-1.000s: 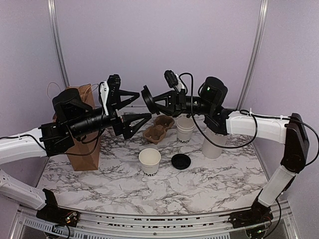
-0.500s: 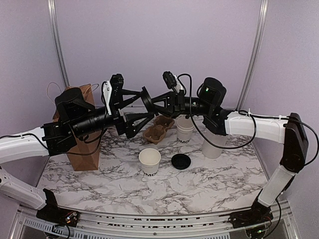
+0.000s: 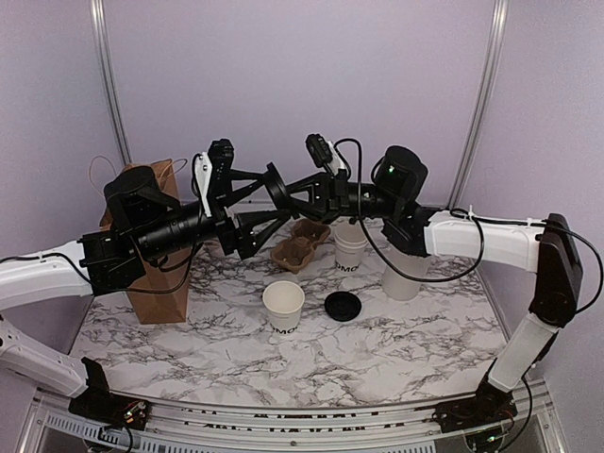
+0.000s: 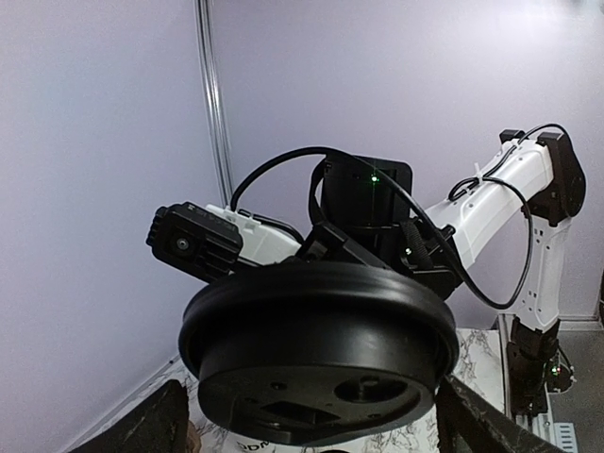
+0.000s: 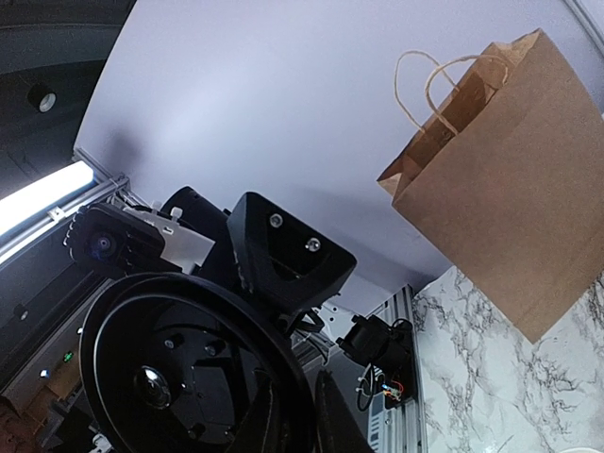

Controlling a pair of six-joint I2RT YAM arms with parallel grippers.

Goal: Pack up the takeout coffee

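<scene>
The white paper cup (image 3: 283,304) with black lettering stands open-topped on the marble table, in front of both arms. Above it, in mid-air, my right gripper (image 3: 283,192) (image 5: 302,415) is shut on the rim of a round black lid (image 3: 273,183) (image 4: 316,321) (image 5: 189,368), held on edge. My left gripper (image 3: 274,199) (image 4: 307,429) faces it, open, with one finger (image 4: 132,425) on each side of the lid. I cannot tell whether they touch the lid. A second black lid (image 3: 343,305) lies flat on the table to the right of the cup.
A brown paper bag (image 3: 156,274) (image 5: 500,179) stands at the left, behind my left arm. Behind the cup are a brown pulp cup carrier (image 3: 300,243), a nested stack of white cups (image 3: 351,247) and a taller white cylinder (image 3: 406,274).
My left gripper has moved right until its open fingers straddle the lid held by my right gripper, which shifted slightly left. Things on the table have not moved.
</scene>
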